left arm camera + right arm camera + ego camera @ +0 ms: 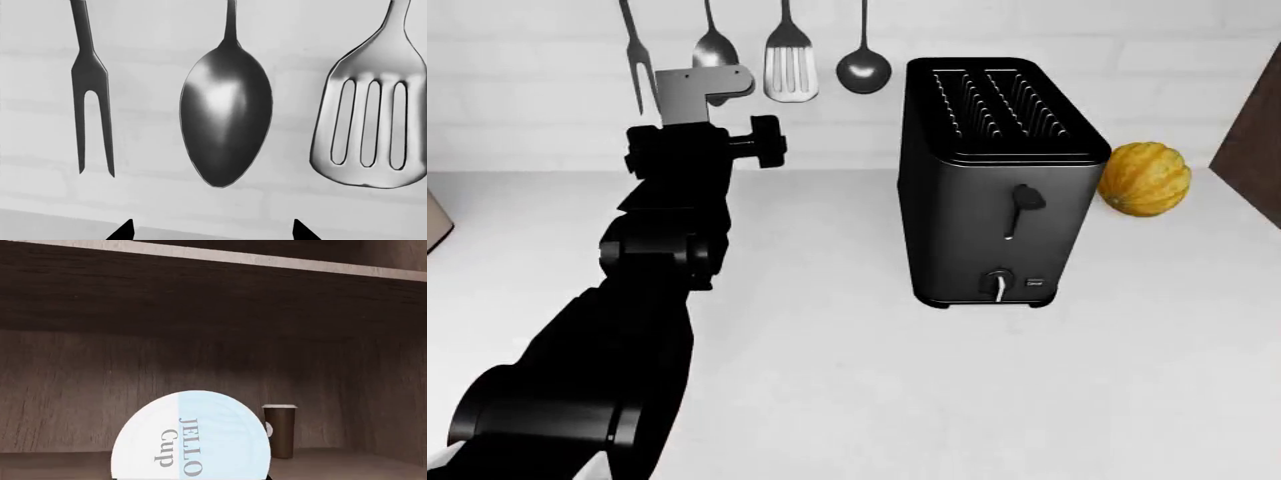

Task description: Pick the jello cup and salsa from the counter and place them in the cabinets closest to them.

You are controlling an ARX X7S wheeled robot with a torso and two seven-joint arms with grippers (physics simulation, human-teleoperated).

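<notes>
While it faces the camera, jello cup shows a white-and-blue lid.

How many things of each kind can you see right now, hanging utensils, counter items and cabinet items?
Hanging utensils: 4: fork, spoon, slotted spatula, ladle
Counter items: 2: toaster, gourd
Cabinet items: 1: brown cup
Total: 7

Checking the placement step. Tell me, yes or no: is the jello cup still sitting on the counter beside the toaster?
No. The jello cup shows in the right wrist view held in the right gripper in front of a dark wooden cabinet, not by the toaster.
</notes>
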